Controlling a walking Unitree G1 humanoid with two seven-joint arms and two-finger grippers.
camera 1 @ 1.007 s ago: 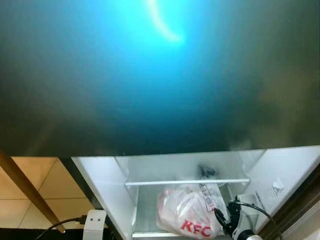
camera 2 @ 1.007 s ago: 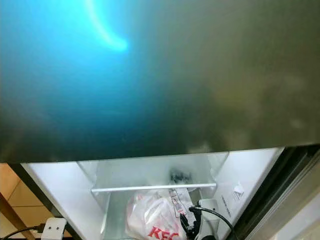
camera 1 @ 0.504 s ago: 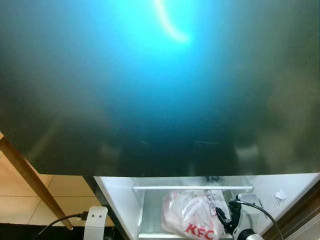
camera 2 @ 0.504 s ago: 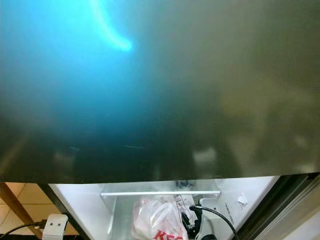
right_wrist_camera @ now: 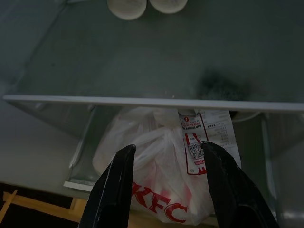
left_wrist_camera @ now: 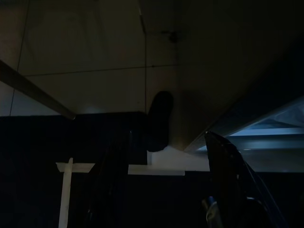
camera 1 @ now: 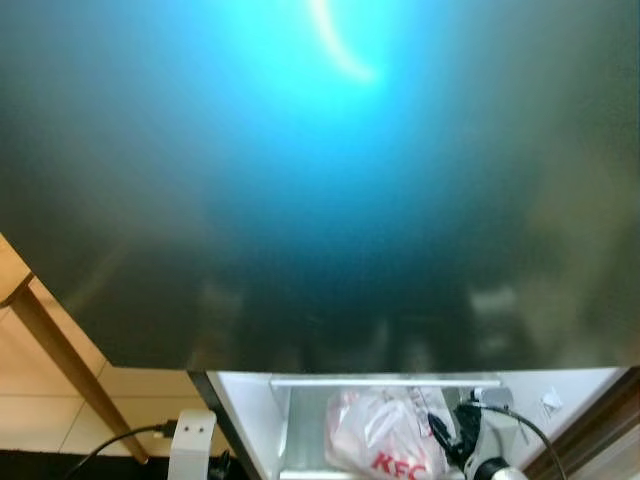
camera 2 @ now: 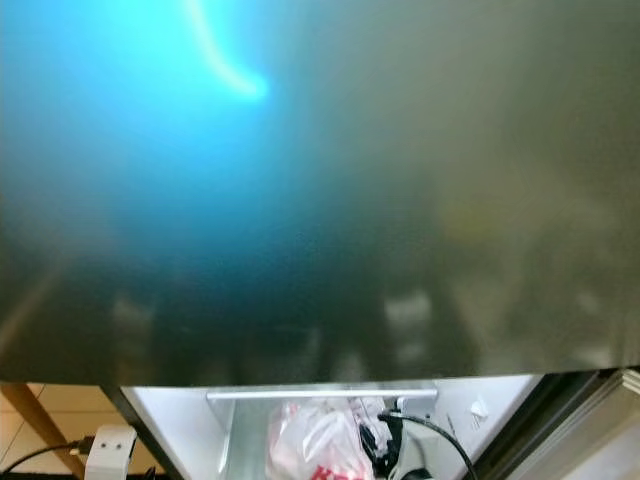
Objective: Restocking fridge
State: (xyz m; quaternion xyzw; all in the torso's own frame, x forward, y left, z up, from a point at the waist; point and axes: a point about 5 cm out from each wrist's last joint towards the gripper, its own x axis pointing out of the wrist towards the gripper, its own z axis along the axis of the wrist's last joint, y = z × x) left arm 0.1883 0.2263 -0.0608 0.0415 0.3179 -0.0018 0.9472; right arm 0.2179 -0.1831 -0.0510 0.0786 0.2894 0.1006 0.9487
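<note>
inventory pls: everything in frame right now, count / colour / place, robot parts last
KFC bag: 1, white plastic with red lettering and a printed receipt, in the lower fridge compartment under the glass shelf.
Glass shelf: 1, clear with a white front rail, above the bag.
Round containers: 2, pale, at the back of the glass shelf.
Fridge door: 1, dark and glossy with a blue glare, across the upper part of the head views.
Fridge walls: white, either side of the compartment.
Floor tiles: beige, to the robot's left.
Wooden bar: 1, brown, slanting across the tiles.
Left gripper: black fingers, apart, idle in the shade.
Right gripper: black fingers, open, facing the bag.
</note>
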